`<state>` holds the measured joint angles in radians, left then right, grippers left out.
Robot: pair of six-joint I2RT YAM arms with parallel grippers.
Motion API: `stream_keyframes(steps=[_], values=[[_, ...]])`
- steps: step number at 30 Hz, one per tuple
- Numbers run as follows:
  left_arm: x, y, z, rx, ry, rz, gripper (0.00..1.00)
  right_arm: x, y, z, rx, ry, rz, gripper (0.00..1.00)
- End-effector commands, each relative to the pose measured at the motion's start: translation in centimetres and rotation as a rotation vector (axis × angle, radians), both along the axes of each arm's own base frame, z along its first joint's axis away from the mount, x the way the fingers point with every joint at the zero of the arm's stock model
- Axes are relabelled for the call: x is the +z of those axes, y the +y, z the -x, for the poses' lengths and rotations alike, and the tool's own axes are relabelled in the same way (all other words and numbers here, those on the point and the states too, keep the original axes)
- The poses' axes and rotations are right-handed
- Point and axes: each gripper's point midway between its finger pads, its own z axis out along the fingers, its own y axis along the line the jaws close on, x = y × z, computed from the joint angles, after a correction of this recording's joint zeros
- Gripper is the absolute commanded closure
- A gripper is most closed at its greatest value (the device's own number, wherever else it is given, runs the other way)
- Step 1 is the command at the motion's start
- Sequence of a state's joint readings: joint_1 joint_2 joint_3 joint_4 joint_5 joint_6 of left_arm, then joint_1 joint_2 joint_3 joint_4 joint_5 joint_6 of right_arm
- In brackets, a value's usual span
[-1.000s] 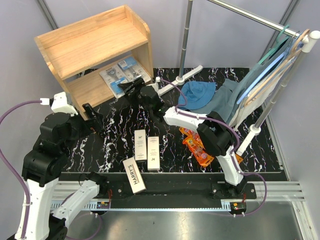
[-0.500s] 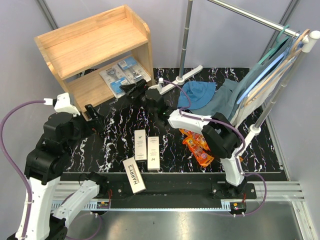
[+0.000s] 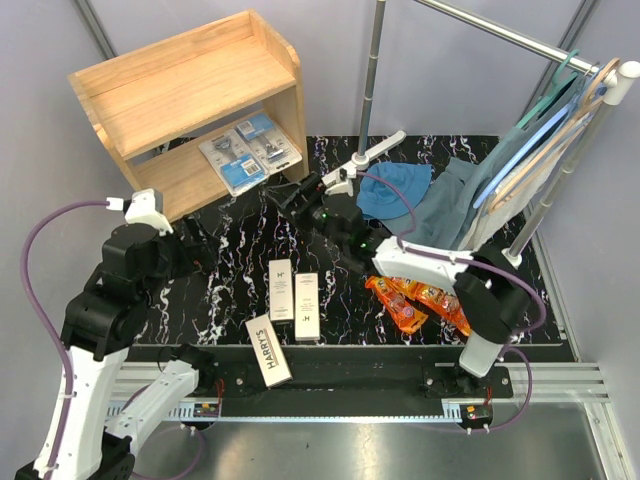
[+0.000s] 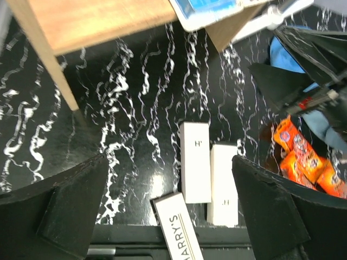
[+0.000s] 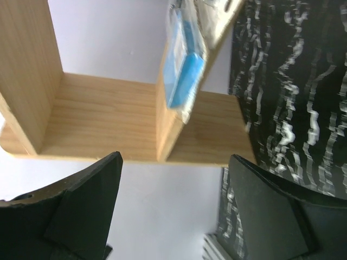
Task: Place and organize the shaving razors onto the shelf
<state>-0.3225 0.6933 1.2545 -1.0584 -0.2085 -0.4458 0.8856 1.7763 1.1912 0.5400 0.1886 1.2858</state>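
From right wrist: flat blue-and-clear blister pack [image 5: 184, 70] on lower level of small light-wood shelf [image 5: 108, 119]. From left wrist instead: long white boxes [image 4: 195, 161], shiny orange packs [image 4: 295, 157] on black marbled table [image 4: 135, 108]. Left gripper [image 4: 169, 158], right gripper [image 5: 174, 157] both spread, empty.

The top camera looks steeply down from above and behind the arm bases, over the whole black marbled tabletop [image 3: 230, 290], with the light-wood two-level shelf [image 3: 180, 85] at eleven o'clock. The left wrist camera hangs nearer, facing down on the long white boxes [image 4: 195, 162] (also mid-frame in the top view), shelf edge at twelve. The right wrist camera, close and rolled sideways, faces the shelf, with the blue-and-clear blister packs [image 5: 181, 76] at twelve.
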Motion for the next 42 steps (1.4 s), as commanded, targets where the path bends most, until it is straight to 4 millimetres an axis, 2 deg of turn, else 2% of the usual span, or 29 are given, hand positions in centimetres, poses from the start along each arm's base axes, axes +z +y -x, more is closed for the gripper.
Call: stream_keyframes(steps=[1, 2, 3, 5, 6, 10, 12, 14, 18, 21, 25, 37, 39, 42], values=[[-0.6, -1.9, -0.7, -0.067, 0.008, 0.059, 0.01, 0.3, -2.6, 2.8, 0.028, -0.042, 0.11, 0.11], [-0.7, -2.3, -0.7, -0.084, 0.012, 0.073, 0.01, 0.3, -3.6, 3.5, 0.031, -0.048, 0.154, 0.1], [-1.1, -2.7, -0.9, -0.092, 0.024, 0.083, 0.01, -1.1, -4.4, 4.0, 0.028, -0.031, 0.202, 0.11], [-1.9, -3.5, -1.1, -0.122, 0.049, 0.105, 0.01, -1.9, -6.3, 5.1, 0.028, -0.033, 0.29, 0.11], [-2.3, -3.9, -1.2, -0.132, 0.064, 0.116, 0.01, -3.2, -7.2, 5.6, 0.028, -0.018, 0.334, 0.11], [-3.6, -5.4, -1.5, -0.186, 0.118, 0.153, 0.01, -6.0, -10.7, 7.8, 0.048, -0.011, 0.524, 0.11], [-3.9, -6.1, -1.6, -0.203, 0.131, 0.181, 0.01, -7.5, -13.4, 8.9, 0.045, 0.001, 0.648, 0.11], [-4.2, -6.6, -1.7, -0.221, 0.134, 0.201, 0.01, -8.4, -15.9, 10.1, 0.05, 0.005, 0.755, 0.11], [-4.2, -6.8, -1.7, -0.224, 0.13, 0.215, 0.01, -9.9, -20.8, 11.0, -0.006, 0.023, 0.965, 0.11], [-4.2, -6.8, -1.8, -0.228, 0.132, 0.209, 0.01, -10.9, -23.1, 11.5, 0.003, 0.032, 1.109, 0.11], [-4.6, -6.8, -1.8, -0.224, 0.14, 0.21, 0.01, -13.1, -24.5, 11.9, 0.05, 0.077, 1.256, 0.11], [-4.9, -7.2, -1.9, -0.241, 0.146, 0.219, 0.01, -19.5, -24.9, 13.2, 0.166, 0.229, 1.402, 0.12], [-5.0, -7.2, -1.9, -0.244, 0.147, 0.216, 0.01, -20.4, -25.1, 13.5, 0.177, 0.255, 1.416, 0.14], [-5.0, -7.3, -1.8, -0.247, 0.147, 0.218, 0.01, -21.6, -25.4, 14.0, 0.191, 0.296, 1.436, 0.26]])
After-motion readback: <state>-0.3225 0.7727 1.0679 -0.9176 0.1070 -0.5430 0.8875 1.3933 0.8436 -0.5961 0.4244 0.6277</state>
